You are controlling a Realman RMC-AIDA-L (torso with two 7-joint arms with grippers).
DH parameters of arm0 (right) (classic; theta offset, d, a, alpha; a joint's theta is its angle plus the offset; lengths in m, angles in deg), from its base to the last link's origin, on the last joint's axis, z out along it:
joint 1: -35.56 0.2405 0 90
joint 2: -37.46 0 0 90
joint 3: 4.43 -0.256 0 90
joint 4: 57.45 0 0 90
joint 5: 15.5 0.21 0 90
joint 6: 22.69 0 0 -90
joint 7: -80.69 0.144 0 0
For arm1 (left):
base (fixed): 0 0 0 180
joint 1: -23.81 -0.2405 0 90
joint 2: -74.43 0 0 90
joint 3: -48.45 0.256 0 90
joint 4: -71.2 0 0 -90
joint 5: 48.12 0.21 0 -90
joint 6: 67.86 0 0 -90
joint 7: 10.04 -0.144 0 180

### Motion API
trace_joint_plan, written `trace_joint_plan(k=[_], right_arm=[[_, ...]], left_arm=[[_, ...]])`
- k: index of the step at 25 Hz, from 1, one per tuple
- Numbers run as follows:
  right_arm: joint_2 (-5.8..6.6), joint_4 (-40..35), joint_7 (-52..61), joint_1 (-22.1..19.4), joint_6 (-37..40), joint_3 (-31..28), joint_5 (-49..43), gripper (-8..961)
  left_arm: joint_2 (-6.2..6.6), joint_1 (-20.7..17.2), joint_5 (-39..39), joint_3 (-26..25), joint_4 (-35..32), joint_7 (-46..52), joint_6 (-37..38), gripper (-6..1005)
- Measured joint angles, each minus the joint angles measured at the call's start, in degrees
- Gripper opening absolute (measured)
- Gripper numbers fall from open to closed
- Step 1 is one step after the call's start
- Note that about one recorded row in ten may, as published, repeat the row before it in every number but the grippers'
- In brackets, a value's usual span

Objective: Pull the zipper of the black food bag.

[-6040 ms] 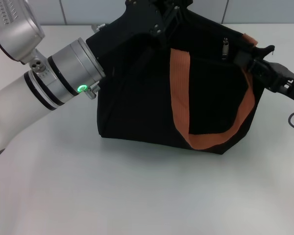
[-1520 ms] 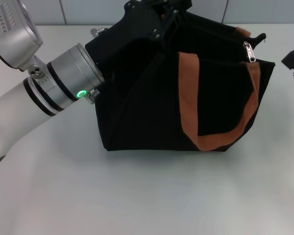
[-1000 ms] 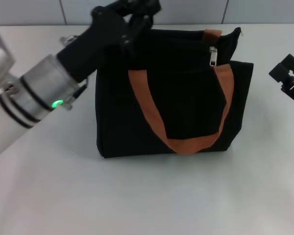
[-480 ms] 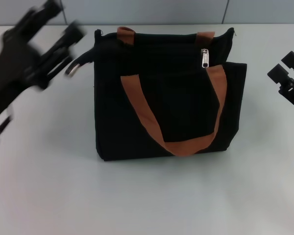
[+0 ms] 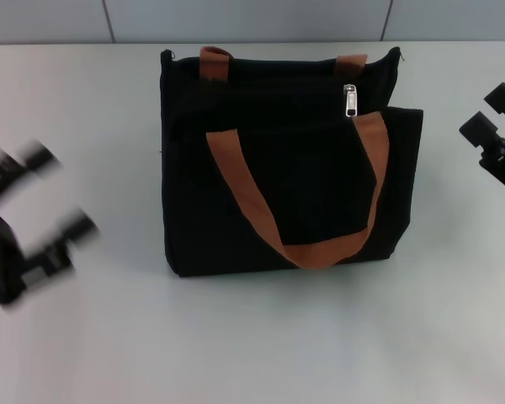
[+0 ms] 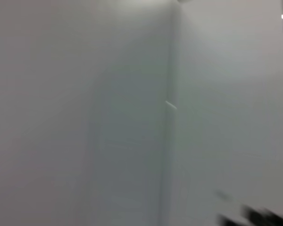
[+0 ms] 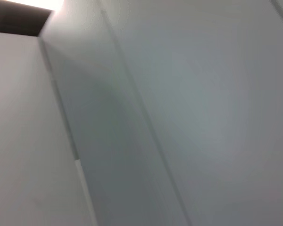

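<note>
The black food bag stands upright in the middle of the table, with orange-brown strap handles hanging over its front pocket. The silver zipper pull hangs near the right end of the top edge. My left gripper is at the far left, well clear of the bag, blurred by motion, its two fingers spread and empty. My right gripper is at the right edge, apart from the bag, its fingers open and empty. Both wrist views show only pale wall panels.
The white table stretches in front of the bag. A tiled wall runs along the back edge.
My left arm let go of the bag's top left and swung away, down to the far left. The bag settled upright. The right gripper stayed at the right edge.
</note>
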Motion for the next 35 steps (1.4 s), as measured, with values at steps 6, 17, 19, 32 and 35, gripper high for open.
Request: trace_joint_plan(k=[6,17,19,32,35], right_arm=[[0.02,-7.02,-0.92,2.44,7.23,14.74,-5.75,819],[-0.46,-4.55,-2.06,6.46,-5.00,37.47,-6.26,818],[-0.46,-3.42,-3.05,6.28,-5.29,37.32,-5.57,818],[-0.43,-1.80,-3.66,5.88,-5.02,37.55,-2.09,818],[-0.43,-1.75,-3.66,5.89,-5.02,37.37,-2.09,818]], left_arm=[[0.35,1.45,4.25,11.63,-1.57,0.00,-0.24,832],[-0.06,5.48,12.24,12.73,-1.12,0.05,-3.69,832],[-0.06,5.48,12.24,12.73,-1.12,0.05,-3.69,832],[-1.62,4.45,12.28,13.19,-0.38,-0.97,-7.49,832],[-1.83,4.17,12.32,13.35,-0.37,-0.98,-7.64,832]])
